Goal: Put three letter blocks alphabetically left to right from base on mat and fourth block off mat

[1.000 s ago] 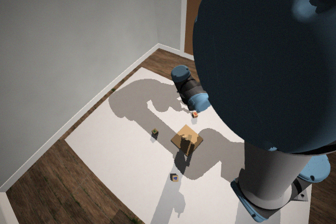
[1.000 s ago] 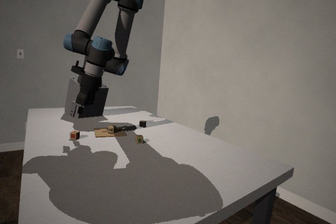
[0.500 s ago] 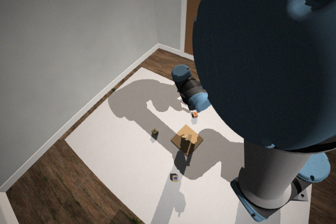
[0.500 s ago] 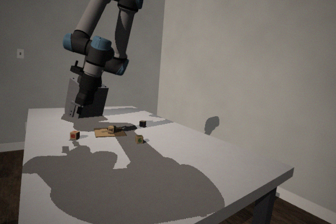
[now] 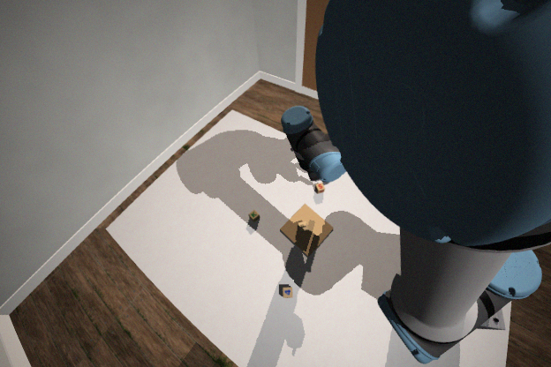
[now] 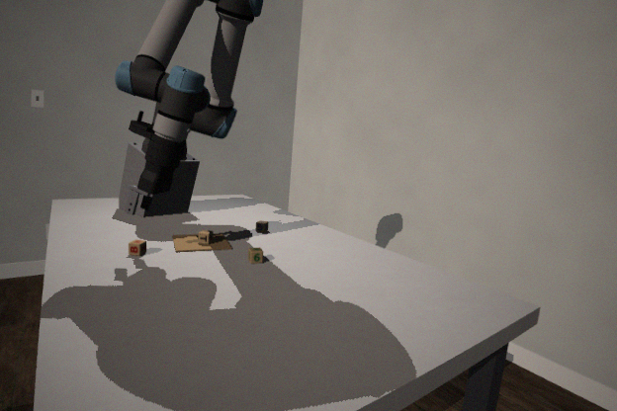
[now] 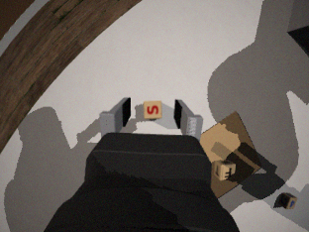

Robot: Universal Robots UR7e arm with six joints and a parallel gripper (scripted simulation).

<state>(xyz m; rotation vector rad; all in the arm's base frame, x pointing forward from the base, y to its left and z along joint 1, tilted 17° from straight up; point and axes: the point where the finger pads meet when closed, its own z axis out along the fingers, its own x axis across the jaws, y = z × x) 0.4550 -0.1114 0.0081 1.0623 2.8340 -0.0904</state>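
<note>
Jaws [image 6: 139, 200] open above S block [image 5: 319, 187] [image 6: 136, 247] [image 7: 153, 110]; 1 block on mat [image 5: 320, 226] [image 6: 187, 245] [image 7: 235, 124].

So looking at the bench [image 5: 177, 256] [image 6: 398, 296] [image 7: 173, 50] in the exterior view, there's loads of room from the 6 block [image 5: 253, 215] [image 6: 255, 255] to the near right corner. Gripper [image 6: 140, 201] [image 7: 153, 107] is wide open, and the wrist view shows a gap either side of the S block [image 5: 319, 187] [image 6: 136, 247] [image 7: 153, 109], in the middle of the view. The blue-letter block [image 5: 287, 291] [image 6: 262, 226] [image 7: 288, 200] sits toward the right edge, and the F block [image 5: 305, 225] [image 6: 204, 237] [image 7: 225, 171] blocks the mat's [image 5: 327, 228] [image 6: 187, 245] [image 7: 238, 124] middle. Pedestal [image 6: 192, 167] [image 7: 302, 17] stands toward the far edge.
</note>
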